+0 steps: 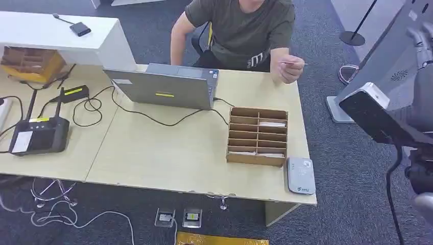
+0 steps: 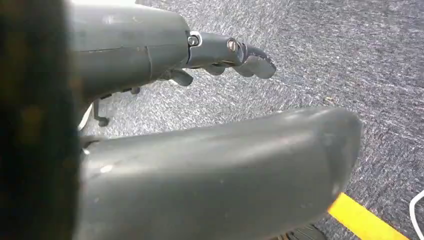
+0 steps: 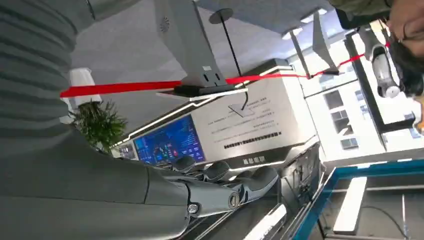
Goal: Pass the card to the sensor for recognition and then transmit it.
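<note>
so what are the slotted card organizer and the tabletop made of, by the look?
Slotted organizer: looks like brown cardboard or thin fibreboard, matte, with raw-looking thin dividers; which of the two is unclear. Tabletop: pale wood-grain laminate by the look, smooth with low sheen and a square edge.

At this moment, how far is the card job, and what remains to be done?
Nothing looks done yet. The card is in the person's hand, held out over the table's far right corner. The right hand holds nothing, fingers extended; the left hand hangs over the carpet, also holding nothing. The grey sensor lies untouched beside the wooden organizer. Taking the card, scanning it and passing it on all remain.
</note>
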